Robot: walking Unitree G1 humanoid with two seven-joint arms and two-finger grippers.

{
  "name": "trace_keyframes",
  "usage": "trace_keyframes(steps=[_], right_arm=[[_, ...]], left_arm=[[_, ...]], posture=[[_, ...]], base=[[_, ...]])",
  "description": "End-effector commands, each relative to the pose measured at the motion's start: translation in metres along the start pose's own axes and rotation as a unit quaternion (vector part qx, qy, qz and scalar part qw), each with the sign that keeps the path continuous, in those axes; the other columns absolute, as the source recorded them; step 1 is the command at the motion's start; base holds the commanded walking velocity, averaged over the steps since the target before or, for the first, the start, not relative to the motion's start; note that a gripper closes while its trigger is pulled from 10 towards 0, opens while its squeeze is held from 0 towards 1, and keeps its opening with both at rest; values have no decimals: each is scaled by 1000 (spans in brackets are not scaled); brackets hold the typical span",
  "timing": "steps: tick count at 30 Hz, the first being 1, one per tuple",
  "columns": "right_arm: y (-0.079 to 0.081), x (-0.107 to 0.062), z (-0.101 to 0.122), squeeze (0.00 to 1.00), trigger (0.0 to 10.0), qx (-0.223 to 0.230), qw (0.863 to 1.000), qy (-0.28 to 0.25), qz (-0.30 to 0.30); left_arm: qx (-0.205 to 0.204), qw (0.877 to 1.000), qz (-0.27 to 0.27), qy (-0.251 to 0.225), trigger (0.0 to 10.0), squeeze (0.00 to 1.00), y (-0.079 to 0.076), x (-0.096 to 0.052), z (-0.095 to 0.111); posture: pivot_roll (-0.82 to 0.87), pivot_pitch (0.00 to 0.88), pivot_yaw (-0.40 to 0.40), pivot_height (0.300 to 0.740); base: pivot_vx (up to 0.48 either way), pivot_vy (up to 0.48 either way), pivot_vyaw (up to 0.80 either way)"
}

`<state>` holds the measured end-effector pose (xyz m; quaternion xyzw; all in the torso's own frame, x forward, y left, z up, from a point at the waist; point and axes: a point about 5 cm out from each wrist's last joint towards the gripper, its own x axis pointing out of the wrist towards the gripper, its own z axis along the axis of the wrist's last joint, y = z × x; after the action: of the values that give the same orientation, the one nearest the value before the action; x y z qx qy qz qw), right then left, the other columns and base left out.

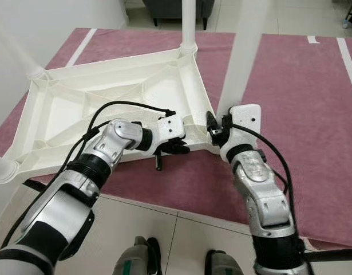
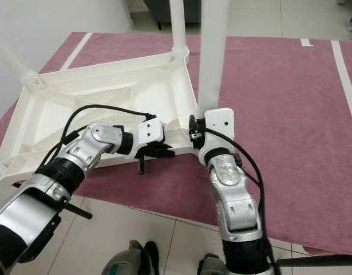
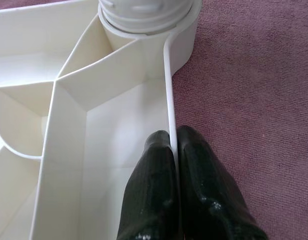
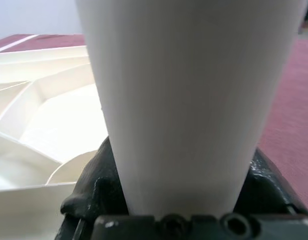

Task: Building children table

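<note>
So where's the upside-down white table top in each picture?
Left eye view: the table top lies left of centre, ribs up.
Right eye view: again left of centre.
Left wrist view: its rim is pinched by the left end effector.
Right wrist view: it sits behind the white leg gripped by the right end effector.
Shared landmark: the red carpet.

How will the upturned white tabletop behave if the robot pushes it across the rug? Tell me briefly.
The tabletop is thin ribbed plastic, so it is probably light for its size yet fairly stiff. It lies flat on the maroon rug, whose pile would likely drag rather than let it glide. The left tool pinches only its thin rim, which may flex; the upright legs could make it top-heavy.
</note>
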<state>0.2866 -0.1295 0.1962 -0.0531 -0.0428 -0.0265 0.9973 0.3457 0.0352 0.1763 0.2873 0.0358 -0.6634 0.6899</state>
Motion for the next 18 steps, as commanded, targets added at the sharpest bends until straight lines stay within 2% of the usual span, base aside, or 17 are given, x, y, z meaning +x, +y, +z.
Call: trace_keyframes(steps=[1,2,3,5,6,8,10,11,14,18], right_arm=[[-17,-9,-55,0,0,-17,987,143,-78],[-12,-8,-49,0,0,-18,989,124,-73],[-8,-6,-43,0,10000,-25,993,100,-56],[-6,-5,-39,0,10000,-31,995,86,-47],[-1,-3,-25,1000,10000,-26,999,34,11],[-1,-3,-25,1000,10000,-26,999,34,11],[2,-2,-11,1000,10000,-23,998,-9,60],[2,0,0,0,10000,-23,994,-36,98],[3,0,7,0,10000,-24,991,-54,121],[-9,1,38,0,10000,-62,962,-114,240]], left_arm=[[56,998,16,-33,0,0,10,1,24],[56,998,16,-33,0,0,10,2,24],[57,998,14,-32,0,0,10,1,23],[57,998,14,-31,0,0,10,1,22],[58,998,10,-29,0,0,8,-2,19],[58,998,10,-29,0,0,8,-2,19],[58,998,1,-32,0,0,6,-5,18],[61,998,-9,-32,0,0,3,-7,16],[63,997,-17,-32,0,0,2,-9,15],[93,990,-100,-17,0,0,-17,-24,7]], posture=[[-93,184,164,740],[-92,185,164,740],[-92,185,163,740],[-92,185,163,740],[-90,185,164,740],[-90,185,164,740],[-84,189,161,740],[-84,189,161,740],[-84,189,161,740],[-82,191,165,740]], base=[[0,0,0],[0,0,0],[0,0,0],[0,0,0],[0,0,0],[0,0,0],[0,0,0],[0,0,0],[0,0,0],[0,0,0]])
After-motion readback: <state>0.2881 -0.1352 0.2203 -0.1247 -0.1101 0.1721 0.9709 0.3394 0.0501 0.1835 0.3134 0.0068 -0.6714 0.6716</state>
